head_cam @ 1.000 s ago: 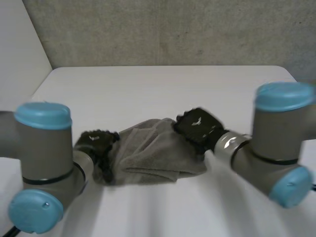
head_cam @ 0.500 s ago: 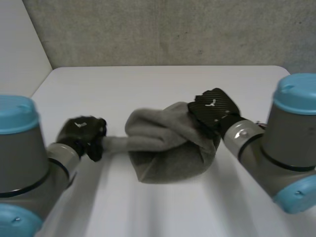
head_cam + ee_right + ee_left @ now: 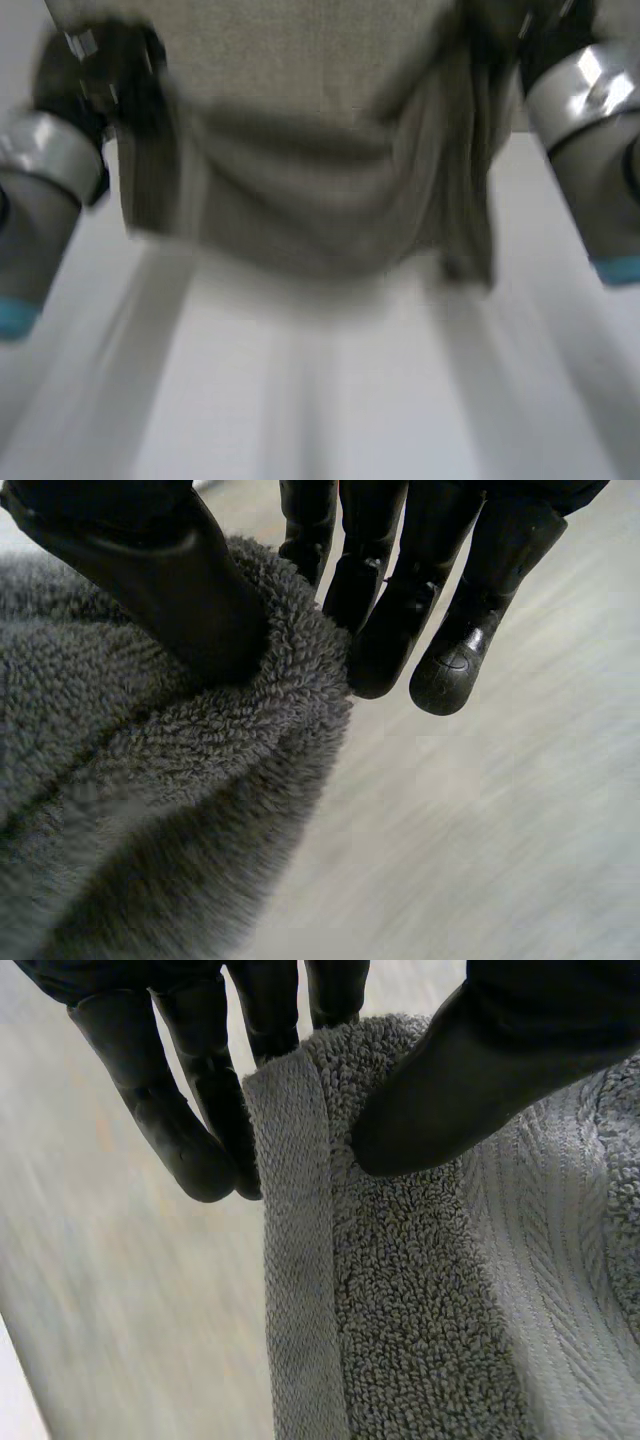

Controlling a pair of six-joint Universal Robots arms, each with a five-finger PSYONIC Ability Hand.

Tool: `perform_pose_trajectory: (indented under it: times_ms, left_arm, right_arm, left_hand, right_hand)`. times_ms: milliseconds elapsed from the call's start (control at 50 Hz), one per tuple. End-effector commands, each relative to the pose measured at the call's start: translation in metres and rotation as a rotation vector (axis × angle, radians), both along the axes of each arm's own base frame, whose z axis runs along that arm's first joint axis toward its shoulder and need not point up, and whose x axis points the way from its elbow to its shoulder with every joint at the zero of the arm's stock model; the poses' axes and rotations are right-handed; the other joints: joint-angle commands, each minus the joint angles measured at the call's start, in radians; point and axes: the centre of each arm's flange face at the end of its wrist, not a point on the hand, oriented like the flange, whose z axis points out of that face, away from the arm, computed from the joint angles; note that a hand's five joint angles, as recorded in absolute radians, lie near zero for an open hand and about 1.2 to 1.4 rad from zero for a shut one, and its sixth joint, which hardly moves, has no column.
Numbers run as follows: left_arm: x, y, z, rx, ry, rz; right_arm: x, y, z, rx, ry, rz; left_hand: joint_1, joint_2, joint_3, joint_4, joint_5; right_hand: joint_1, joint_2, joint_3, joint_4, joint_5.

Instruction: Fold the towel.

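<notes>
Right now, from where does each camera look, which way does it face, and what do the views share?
Head view: between and behind the left arm and right arm, facing down at the table; both arms show, and the left hand and right hand hold the towel up before it.
Left wrist view: on the left wrist, facing along the palm; its fingers and thumb pinch the towel's edge.
Right wrist view: on the right wrist, likewise; thumb and fingers pinch the towel.
All three share the towel.

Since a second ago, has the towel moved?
Yes. The towel has gone up off the white table, where it lay bunched; it now hangs spread between the left robot hand and right robot hand, each pinching it.
</notes>
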Motion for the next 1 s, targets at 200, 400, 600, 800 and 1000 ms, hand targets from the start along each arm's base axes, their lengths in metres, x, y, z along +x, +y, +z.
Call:
perform_pose_trajectory:
  times_ms: [200, 400, 600, 800, 1000]
  left_arm:
    - [0.015, -0.003, -0.016, -0.165, 0.088, 0.050]
    - [0.024, 0.034, -0.155, 0.208, -0.101, -0.081]
    - [0.060, 0.059, -0.214, 0.441, -0.358, -0.024]
    - [0.074, 0.085, -0.191, 0.564, -0.496, -0.014]
    - [0.068, 0.072, -0.142, 0.383, -0.465, -0.008]
  right_arm:
    - [0.009, 0.009, -0.062, 0.240, 0.242, 0.073]
    - [-0.006, 0.048, -0.194, 0.521, 0.763, 0.095]
    - [-0.027, 0.096, -0.248, 0.689, 0.923, 0.162]
    - [-0.035, 0.117, -0.204, 0.721, 0.851, 0.193]
    - [-0.030, 0.086, -0.152, 0.768, 0.569, 0.203]
  left_hand:
    - [0.012, -0.072, -0.138, -0.110, -0.262]
    - [-0.078, -0.162, -0.228, -0.200, -0.352]
    - [-0.445, -0.529, -0.596, -0.568, -0.719]
    - [-0.844, -0.928, -0.994, -0.966, -1.118]
    - [-1.161, -1.245, -1.312, -1.284, -1.436]
  right_hand:
    - [0.096, 0.109, 0.113, 0.061, 0.076]
    - [0.096, 0.109, 0.113, 0.061, 0.076]
    - [0.096, 0.109, 0.113, 0.061, 0.076]
    - [-0.814, -0.801, -0.796, -0.848, -0.833]
    - [-1.126, -1.113, -1.108, -1.161, -1.145]
